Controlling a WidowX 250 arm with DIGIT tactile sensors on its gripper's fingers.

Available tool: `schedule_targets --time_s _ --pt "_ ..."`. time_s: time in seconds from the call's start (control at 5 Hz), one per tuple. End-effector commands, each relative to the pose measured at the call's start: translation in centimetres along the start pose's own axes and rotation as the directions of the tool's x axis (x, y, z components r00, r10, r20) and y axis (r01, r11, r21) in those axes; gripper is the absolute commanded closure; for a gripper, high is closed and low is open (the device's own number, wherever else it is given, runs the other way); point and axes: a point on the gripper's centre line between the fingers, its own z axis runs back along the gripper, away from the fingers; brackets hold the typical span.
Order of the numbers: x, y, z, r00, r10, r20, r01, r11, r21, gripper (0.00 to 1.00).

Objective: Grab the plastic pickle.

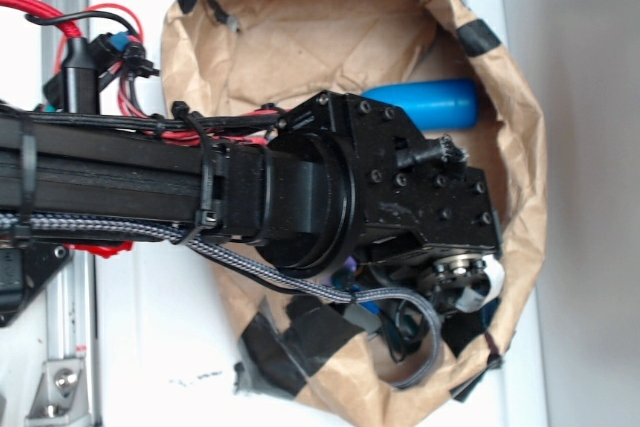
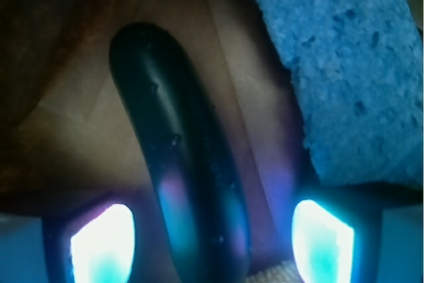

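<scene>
Reaching in from the left of the exterior view, the black arm (image 1: 120, 172) stretches level across the frame and buries its wrist and gripper (image 1: 440, 247) inside a crumpled brown paper bag (image 1: 520, 177). Bundled red and black cables run along its top, and a braided grey cable (image 1: 300, 282) droops beneath the wrist and loops toward the bag's lower rim. From here the wrist housing covers most of the bag's inside, so the fingertips themselves are hidden in this view.

The bag has its rim rolled outward and patched with strips of black tape (image 1: 290, 337). Inside, just above the wrist housing, a blue bottle-shaped toy (image 1: 430, 102) lies on its side against the paper.

Looking through the wrist camera, the plastic pickle (image 2: 182, 164) lies on the brown paper floor, dark and glossy, with a slight curve. Its near end runs down between the two fingers (image 2: 103, 243), which glow bright at the bottom corners of the view. The claw stands apart: one finger sits to each side of the pickle, with paper showing in the gap on either side, so neither is touching it. A light blue sponge (image 2: 344, 64) fills the upper right corner, near the pickle but separated from it by a strip of paper.
</scene>
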Motion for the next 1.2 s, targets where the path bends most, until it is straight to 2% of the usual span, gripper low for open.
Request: schedule_targets --time_s 0.0,0.2,0.4,0.6,0.8,1.0 --pt "2.1 0.2 0.2 0.999 -0.029 0.042 0.024 0.993 0.115 1.0" --pt "1.7 0.2 0.2 0.999 0.001 0.039 -0.007 0.987 0.158 1.0" --pt "1.3 0.0 0.5 0.997 0.032 0.067 -0.044 0.98 0.195 1.0" --pt "-1.1 0.3 3.1 0.972 0.17 0.159 -0.202 0.955 0.217 1.0" --pt "-3.6 1.9 8.6 0.909 0.351 0.224 -0.394 0.899 0.192 1.0" --pt "-4.4 2.8 12.8 0.857 0.419 0.3 -0.495 0.83 0.255 1.0"
